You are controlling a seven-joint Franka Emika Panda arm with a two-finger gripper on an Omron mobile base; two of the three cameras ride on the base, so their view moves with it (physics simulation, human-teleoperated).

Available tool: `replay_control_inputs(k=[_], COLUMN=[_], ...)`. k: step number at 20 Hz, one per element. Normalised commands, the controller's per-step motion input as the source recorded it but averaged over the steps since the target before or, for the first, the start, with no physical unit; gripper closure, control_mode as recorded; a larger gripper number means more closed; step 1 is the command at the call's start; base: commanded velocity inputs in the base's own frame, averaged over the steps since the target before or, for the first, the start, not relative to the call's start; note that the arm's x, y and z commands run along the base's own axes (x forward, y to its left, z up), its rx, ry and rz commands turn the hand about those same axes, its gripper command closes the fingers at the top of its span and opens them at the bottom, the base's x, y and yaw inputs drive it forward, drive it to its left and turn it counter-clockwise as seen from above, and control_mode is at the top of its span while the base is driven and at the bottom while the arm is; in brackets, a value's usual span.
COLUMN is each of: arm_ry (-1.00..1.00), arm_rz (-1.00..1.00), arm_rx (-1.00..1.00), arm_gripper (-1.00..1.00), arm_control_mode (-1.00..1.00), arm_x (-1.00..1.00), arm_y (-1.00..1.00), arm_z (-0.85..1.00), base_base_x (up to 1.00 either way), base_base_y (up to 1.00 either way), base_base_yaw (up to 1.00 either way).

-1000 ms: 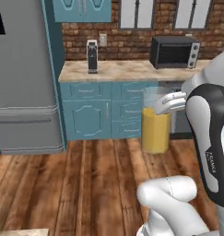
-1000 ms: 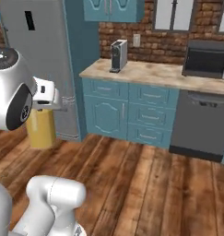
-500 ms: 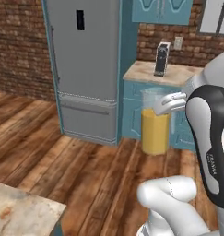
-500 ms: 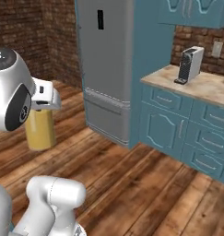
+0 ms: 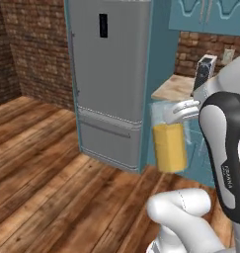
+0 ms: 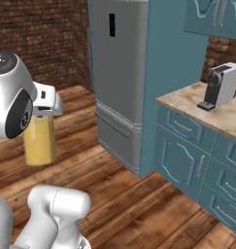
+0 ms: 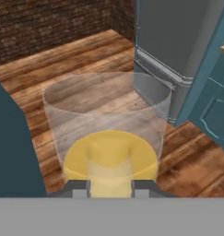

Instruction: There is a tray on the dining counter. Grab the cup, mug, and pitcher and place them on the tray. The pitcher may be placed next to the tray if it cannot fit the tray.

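A tall grey steel refrigerator (image 5: 109,79) stands against the brick wall, beside the tan-topped teal cabinet counter (image 6: 214,109), where a dark-and-silver coffee machine (image 6: 219,86) sits near the end by the refrigerator. Over the wooden floor, the tall clear glass pitcher of orange-yellow liquid (image 5: 170,143) hangs upright, carried by nothing else, the two-finger gripper (image 7: 110,188) clamped on its handle.
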Motion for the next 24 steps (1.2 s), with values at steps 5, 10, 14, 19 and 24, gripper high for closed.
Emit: replay_control_inputs(k=[5, 10, 14, 19, 24], arm_ry=[0.00, 0.00, 0.00, 0.00, 0.00], arm_rz=[0.00, 0.00, 0.00, 0.00, 0.00], arm_rx=[0.00, 0.00, 0.00, 0.00, 0.00], arm_gripper=[1.00, 1.00, 1.00, 1.00, 1.00], arm_control_mode=[1.00, 1.00, 1.00, 1.00, 1.00], arm_x=[0.00, 0.00, 0.00, 0.00, 0.00], arm_y=[0.00, 0.00, 0.00, 0.00, 0.00], arm_z=[0.00, 0.00, 0.00, 0.00, 0.00], base_base_x=[1.00, 1.00, 1.00, 1.00, 1.00], base_base_y=[-0.38, -0.05, 0.00, 0.17, 0.39], base_base_yaw=[0.37, 0.31, 0.32, 0.36, 0.38])
